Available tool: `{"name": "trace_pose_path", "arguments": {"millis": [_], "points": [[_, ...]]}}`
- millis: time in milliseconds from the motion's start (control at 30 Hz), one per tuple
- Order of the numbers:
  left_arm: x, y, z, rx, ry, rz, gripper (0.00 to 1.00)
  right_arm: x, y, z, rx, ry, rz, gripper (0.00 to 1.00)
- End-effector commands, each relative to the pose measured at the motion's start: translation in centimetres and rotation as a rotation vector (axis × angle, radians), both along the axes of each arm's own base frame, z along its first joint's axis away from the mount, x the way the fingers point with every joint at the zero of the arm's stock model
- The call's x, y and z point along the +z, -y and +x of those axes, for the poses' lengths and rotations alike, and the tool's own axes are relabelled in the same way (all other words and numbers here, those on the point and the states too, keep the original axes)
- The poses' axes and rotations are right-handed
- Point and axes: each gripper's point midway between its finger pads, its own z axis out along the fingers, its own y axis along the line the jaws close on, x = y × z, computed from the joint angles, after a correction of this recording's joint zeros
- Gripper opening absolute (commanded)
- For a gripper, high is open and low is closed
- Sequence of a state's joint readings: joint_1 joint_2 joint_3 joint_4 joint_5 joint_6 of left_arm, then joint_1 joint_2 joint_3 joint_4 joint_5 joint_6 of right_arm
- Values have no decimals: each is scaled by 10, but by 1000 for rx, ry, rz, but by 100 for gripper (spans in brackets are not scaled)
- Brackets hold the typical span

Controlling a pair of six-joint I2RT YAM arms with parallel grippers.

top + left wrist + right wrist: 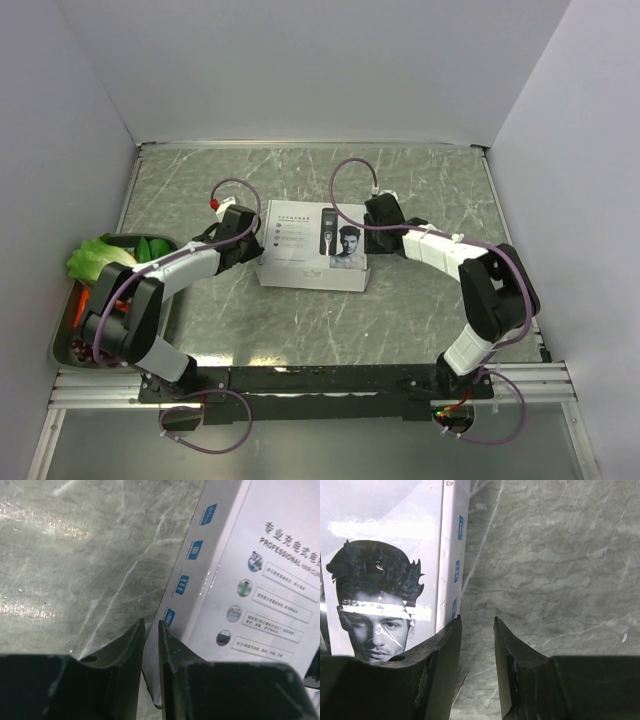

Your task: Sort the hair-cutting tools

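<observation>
White box (235, 540), "PROFESSIONAL" printed (Chinese line above), man's portrait (375, 600), left gripper (151, 626) beside

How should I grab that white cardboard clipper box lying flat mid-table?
Take the white cardboard box by its two short side walls, left tool from the left, right tool from the right. It lies flat, likely too wide for one tool, with both walls exposed.

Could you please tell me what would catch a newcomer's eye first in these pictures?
The white box, printed with a man's face and a clipper, lies in the middle of the table. The left gripper and the right gripper sit close at its two short sides. At the table's left edge, a tray holds green and orange items.
</observation>
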State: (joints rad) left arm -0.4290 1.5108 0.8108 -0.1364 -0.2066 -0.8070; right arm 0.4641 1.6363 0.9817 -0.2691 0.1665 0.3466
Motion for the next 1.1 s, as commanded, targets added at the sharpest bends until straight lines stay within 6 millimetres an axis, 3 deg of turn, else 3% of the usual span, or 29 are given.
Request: {"name": "trace_pose_path", "arguments": {"millis": [0,533,1067], "points": [[-12,16,-9,-53,-47,-44,24,20,-14,8,15,70,76,41],[-30,11,-33,-82,-128,-29,25,-12,-11,-12,28,-36,64,41],[-38,4,-48,-89,-163,-10,27,-19,-11,-25,36,-68,77,43]]}}
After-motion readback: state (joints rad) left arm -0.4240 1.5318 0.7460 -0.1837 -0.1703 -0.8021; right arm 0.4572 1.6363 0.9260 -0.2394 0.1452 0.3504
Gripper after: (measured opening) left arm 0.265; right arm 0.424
